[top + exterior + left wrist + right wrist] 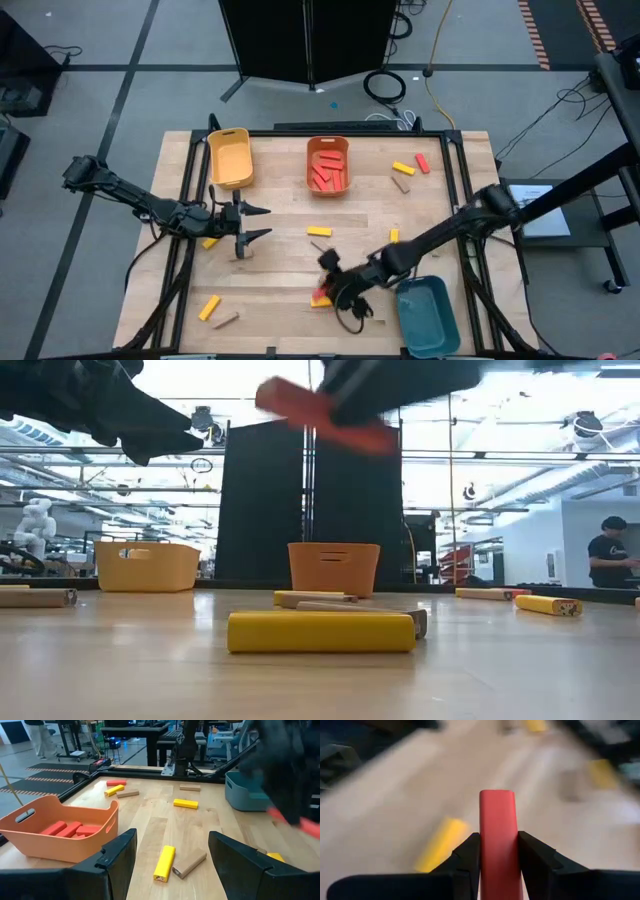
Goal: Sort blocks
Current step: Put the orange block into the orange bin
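Note:
My right gripper [498, 845] is over the near middle of the table [325, 288], shut on a red block [497, 820], which shows high above the wood in the low view [320, 415]. My left gripper [172, 847] hovers open left of centre [262, 224], touching nothing. A yellow block [164, 862] and a tan block [189, 863] lie flat ahead of it. Other yellow, red and tan blocks lie flat on the table: a group at far right [408, 170], a pair at near left [215, 311]. Several red blocks lie in the orange bin [328, 165]. My right gripper pinches the red block between its two fingers [470, 855], one on each long side [485, 840]. The block lies along the fingers and its free end [497, 797] sticks out past their tips. It is lifted clear of the table and tilted [300, 405].
A yellow bin [229, 157] stands at far left, next to the orange bin at far centre. A teal bin [428, 313] sits at the near right edge, beside my right arm. A yellow block [320, 631] lies under the raised red one. A person [607, 555] stands in the room beyond.

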You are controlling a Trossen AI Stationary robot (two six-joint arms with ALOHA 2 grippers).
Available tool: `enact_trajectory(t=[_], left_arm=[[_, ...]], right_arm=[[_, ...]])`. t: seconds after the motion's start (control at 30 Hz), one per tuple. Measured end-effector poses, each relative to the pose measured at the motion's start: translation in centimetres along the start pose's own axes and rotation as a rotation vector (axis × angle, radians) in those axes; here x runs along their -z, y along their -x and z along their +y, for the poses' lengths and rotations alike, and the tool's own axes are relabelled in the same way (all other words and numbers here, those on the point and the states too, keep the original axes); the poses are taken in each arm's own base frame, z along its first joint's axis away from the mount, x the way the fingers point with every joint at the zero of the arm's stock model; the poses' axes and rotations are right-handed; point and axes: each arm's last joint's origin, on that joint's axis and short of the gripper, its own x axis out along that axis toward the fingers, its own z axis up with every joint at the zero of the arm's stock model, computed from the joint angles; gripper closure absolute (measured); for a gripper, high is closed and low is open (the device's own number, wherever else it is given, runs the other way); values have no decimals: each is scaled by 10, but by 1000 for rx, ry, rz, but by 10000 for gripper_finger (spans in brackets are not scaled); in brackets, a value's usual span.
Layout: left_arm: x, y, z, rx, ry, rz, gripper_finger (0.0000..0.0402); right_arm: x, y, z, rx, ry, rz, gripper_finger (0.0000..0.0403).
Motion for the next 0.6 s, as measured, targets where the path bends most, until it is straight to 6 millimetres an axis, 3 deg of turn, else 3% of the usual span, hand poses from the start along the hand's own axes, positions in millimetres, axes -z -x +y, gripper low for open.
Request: enact_trajectory(t=[0.13, 0.27, 0.43, 0.6], left_arm=[[0, 0, 0, 0, 1, -1, 157], [0, 0, 0, 0, 0, -1, 157], [0, 0, 0, 0, 0, -1, 157], [0, 0, 0, 0, -3, 0, 157]], right_arm=[[1, 32, -42, 194, 62, 42, 311], [15, 59, -96, 328, 11, 51, 311], [53, 72, -162, 415, -94, 97, 311], [103, 75, -213, 492, -259, 184, 311]])
